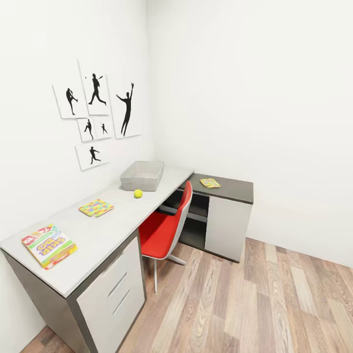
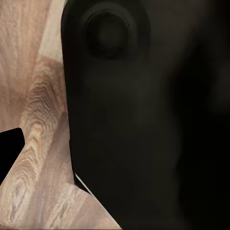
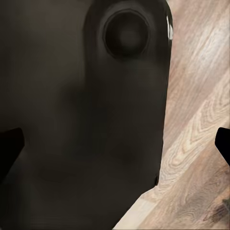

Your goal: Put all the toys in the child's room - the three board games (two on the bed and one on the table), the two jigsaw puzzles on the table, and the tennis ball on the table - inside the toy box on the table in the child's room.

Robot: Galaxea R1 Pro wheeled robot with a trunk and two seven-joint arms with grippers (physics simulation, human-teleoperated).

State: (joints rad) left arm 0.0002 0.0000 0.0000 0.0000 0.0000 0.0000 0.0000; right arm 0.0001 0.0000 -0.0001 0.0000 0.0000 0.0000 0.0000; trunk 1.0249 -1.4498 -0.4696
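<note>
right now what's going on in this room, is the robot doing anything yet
Nothing is being handled yet. The head view looks over the desk, where the toy box sits near the wall corner. The tennis ball lies just in front of it, then a jigsaw puzzle, then the Skip-Bo game box at the near end. A second jigsaw lies on the dark lower section. The wrist views show dark robot parts above wood floor.

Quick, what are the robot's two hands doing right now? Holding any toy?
Left gripper: cannot be told; its wrist view shows a dark robot part and wood floor, no toy.
Right gripper: cannot be told either; same kind of view, no toy.
</note>
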